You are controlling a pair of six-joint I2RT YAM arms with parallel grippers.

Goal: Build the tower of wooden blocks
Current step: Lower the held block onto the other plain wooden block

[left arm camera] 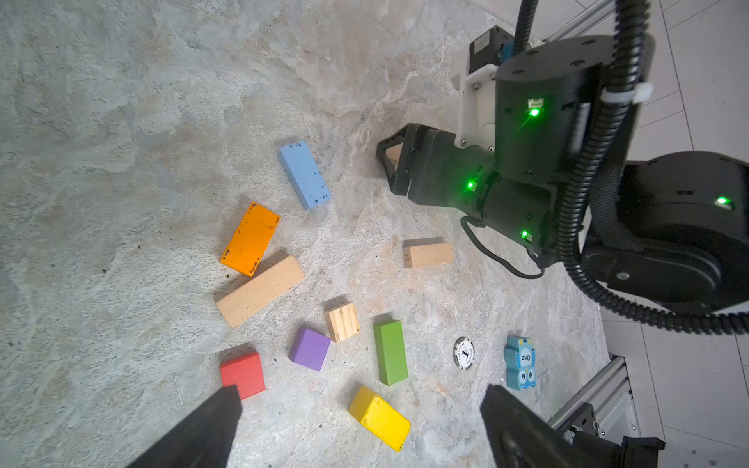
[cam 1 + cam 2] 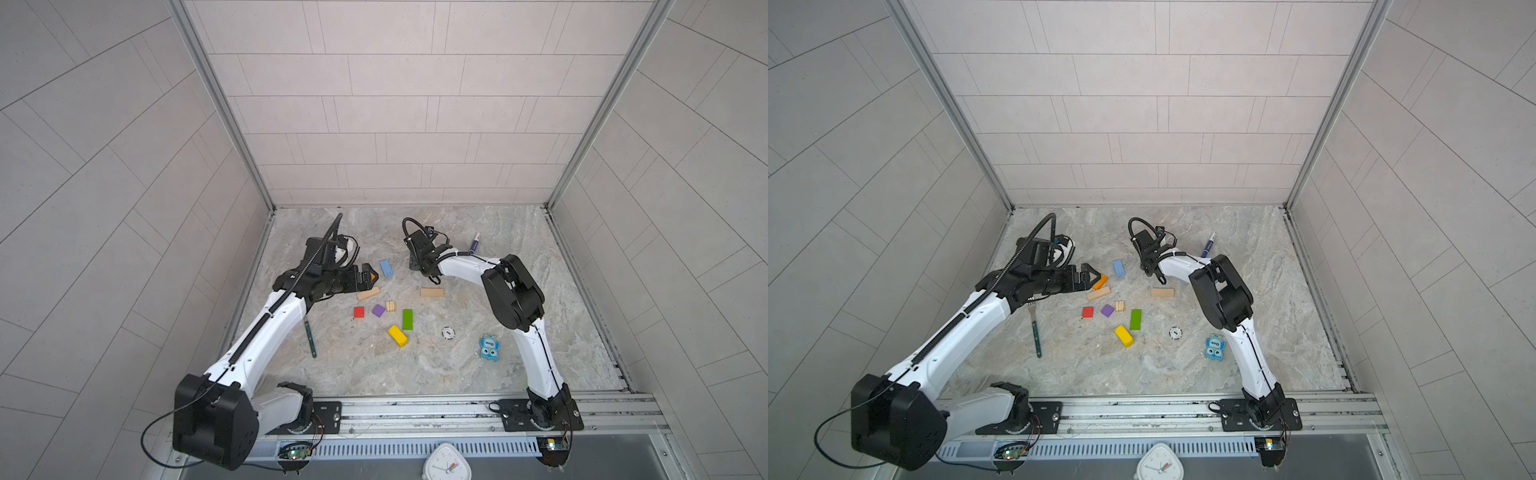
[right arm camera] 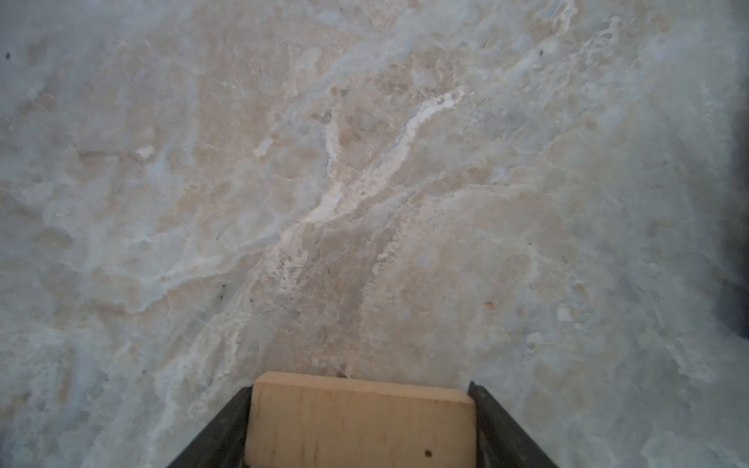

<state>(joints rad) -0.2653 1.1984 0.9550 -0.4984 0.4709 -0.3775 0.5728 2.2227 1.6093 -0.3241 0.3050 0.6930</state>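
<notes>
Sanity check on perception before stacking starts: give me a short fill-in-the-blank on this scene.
1. The held block in the right gripper is coloured ___.
2. Between the red cube and the striped cube lies the ___ cube.
3. The left gripper has its jaws ___.
4. Nearest the yellow block lies the ___ block.

Missing words: tan, purple, open, green.
</notes>
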